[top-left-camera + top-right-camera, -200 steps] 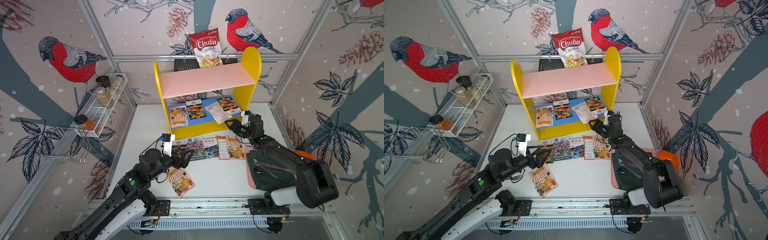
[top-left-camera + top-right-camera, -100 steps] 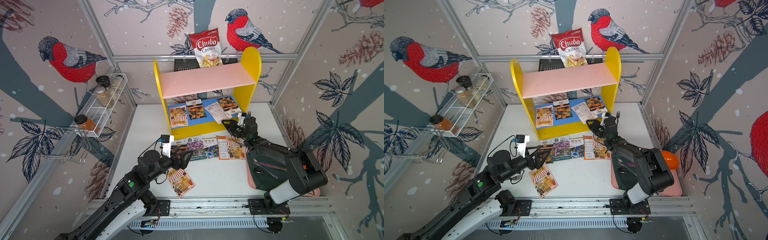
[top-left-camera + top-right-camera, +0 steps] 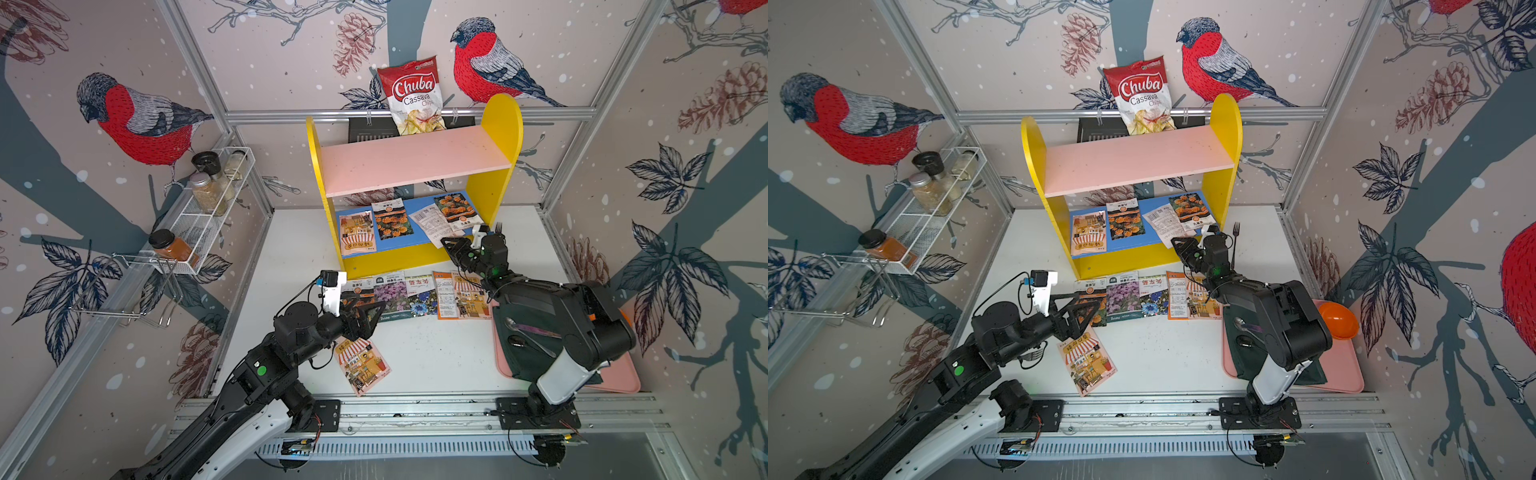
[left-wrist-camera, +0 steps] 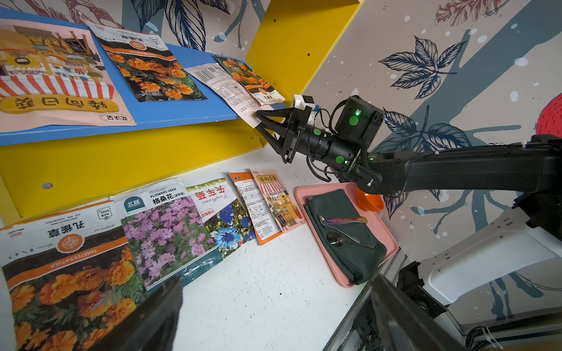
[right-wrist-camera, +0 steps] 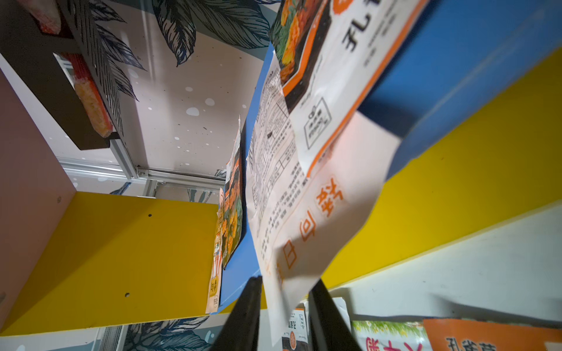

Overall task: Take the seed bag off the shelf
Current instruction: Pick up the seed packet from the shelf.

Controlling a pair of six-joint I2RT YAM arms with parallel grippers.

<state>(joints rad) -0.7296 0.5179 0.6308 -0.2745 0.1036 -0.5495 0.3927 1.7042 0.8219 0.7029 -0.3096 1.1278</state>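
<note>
Your right fingers (image 5: 246,313) have narrowed around the overhanging corner of the seed bag (image 5: 304,212), which still lies on the shelf (image 3: 415,259). Whether they have clamped it yet, I cannot tell. Your left fingers (image 4: 158,316) stay spread and empty.
</note>
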